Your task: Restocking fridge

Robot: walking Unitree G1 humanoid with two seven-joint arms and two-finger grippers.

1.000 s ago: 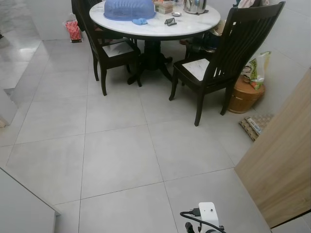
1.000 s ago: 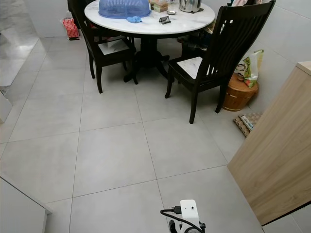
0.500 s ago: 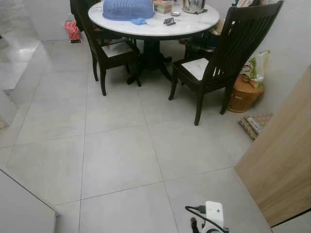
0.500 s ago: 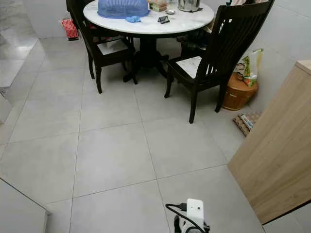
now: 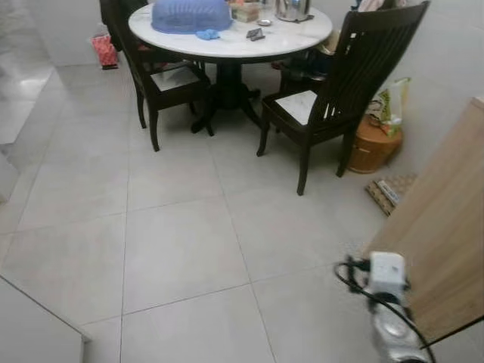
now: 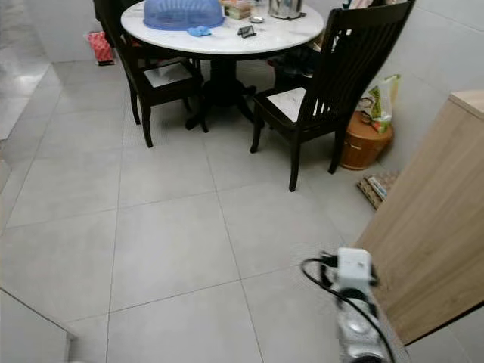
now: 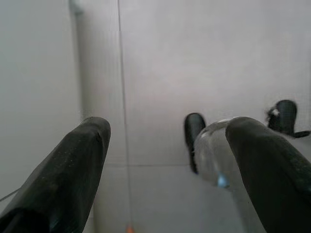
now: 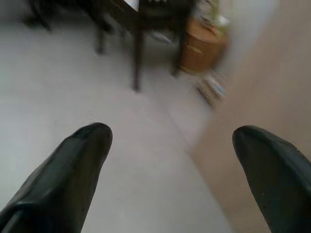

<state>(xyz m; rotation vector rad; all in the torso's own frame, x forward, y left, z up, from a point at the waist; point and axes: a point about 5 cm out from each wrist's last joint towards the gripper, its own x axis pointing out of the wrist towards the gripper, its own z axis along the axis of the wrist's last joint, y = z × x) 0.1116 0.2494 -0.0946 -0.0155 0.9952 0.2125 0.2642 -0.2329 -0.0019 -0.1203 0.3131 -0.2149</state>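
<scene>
A pale grey tiled floor (image 5: 181, 249) stretches ahead. At its far side stands a round white marble bench (image 5: 231, 34) on a dark pedestal. A blue dome food cover (image 5: 190, 13) sits toward the bench's far left edge, with a small blue item (image 5: 206, 34) just beside it. A metal kettle (image 5: 291, 7) stands near the far right edge. Two dark wooden chairs are drawn up: one (image 5: 162, 76) at the bench's left side, the other (image 5: 344, 83) at its right, between the bench and the open floor. Past that chair, a brown round container (image 5: 372, 144) and a green and white bag (image 5: 392, 102) stand against the wall. A light wooden panel (image 5: 446, 249) rises along the right edge. The right arm (image 5: 387, 302), silver with a white block and black cable, reaches forward beside that panel. The right gripper (image 8: 172, 160) is spread wide and empty above the floor. The left gripper (image 7: 167, 160) is also spread apart over floor tiles, holding nothing. No fridge can be made out.
</scene>
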